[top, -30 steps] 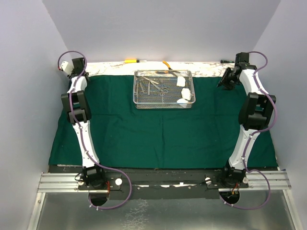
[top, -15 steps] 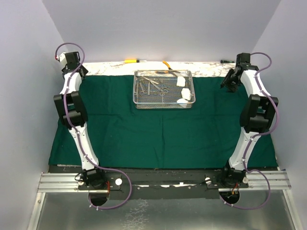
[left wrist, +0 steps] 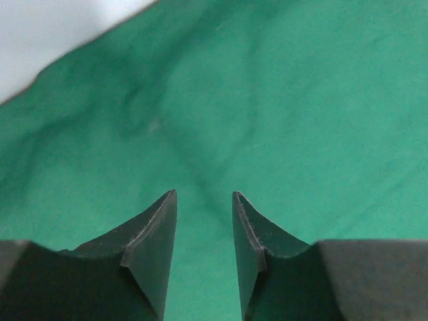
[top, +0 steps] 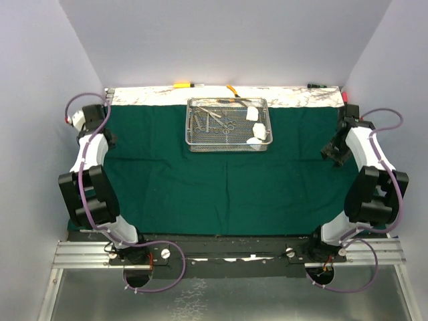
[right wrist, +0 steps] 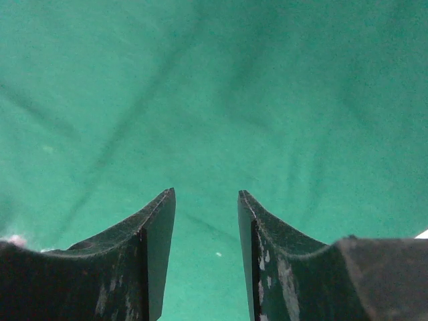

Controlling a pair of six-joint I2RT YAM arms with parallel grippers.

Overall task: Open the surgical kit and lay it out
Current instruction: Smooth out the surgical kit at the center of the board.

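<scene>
The surgical kit's dark green cloth [top: 227,180] lies spread flat over the table. On its far middle stands the wire-mesh steel tray [top: 229,142], holding silver clamps [top: 212,121] and white gauze rolls [top: 253,114]. My left gripper [top: 107,139] hovers over the cloth's left edge. In the left wrist view the left gripper [left wrist: 204,194] is open over the wrinkled cloth [left wrist: 301,100], with nothing between its fingers. My right gripper [top: 333,150] hangs over the cloth's right edge. The right wrist view shows the right gripper [right wrist: 206,192] open above the cloth [right wrist: 267,80], also empty.
A white marbled strip of table [top: 154,95] shows behind the cloth, with a yellow-handled tool [top: 182,85] and another orange-yellow tool [top: 232,89] on it. Pale walls close in on three sides. A bare white patch [left wrist: 53,33] shows past the cloth's edge in the left wrist view.
Both arms have drawn back from the cloth's far corners toward the near side, along its left and right edges. The tray and cloth have not moved.
</scene>
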